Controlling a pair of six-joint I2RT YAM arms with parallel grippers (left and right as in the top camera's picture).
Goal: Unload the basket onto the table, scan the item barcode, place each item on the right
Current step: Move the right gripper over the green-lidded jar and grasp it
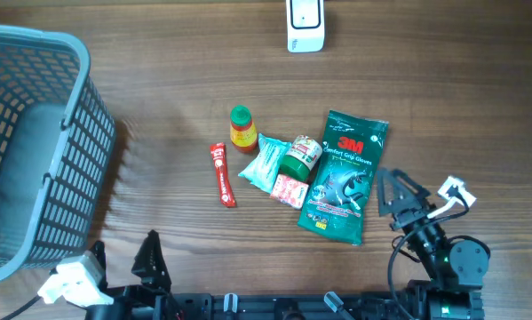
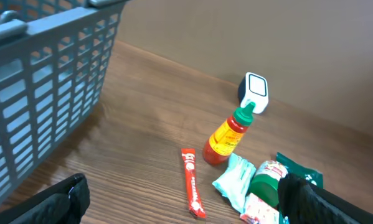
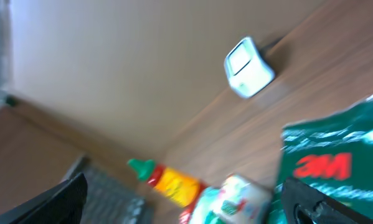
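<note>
A wood-grain table (image 1: 159,107) is carrying everything. At the far left a grey plastic basket (image 1: 79,169) with lattice walls and a smooth rounded rim is standing upright, its plain grey floor showing through the open top; all the goods are lying outside it, clustered mid-table. A white, rounded scanner (image 1: 305,25) is sitting at the far edge, well apart from them. In the cluster, a yellow-red sauce bottle (image 1: 242,129) with a green cap is standing farthest, a slim red sachet (image 1: 222,175) is lying left of a crinkled pale-teal packet (image 1: 264,164), and a green-lidded jar (image 1: 301,156) is lying against a small red-and-white packet (image 1: 289,190). A glossy green 3M glove pack (image 1: 343,176) is lying flat at the cluster's right side. The right gripper (image 1: 397,185) is hovering just beside the pack's right edge, fingers spread wide, not touching it. The left gripper (image 1: 148,249) is waiting at the near left, equally spread, well apart from the goods.
</note>
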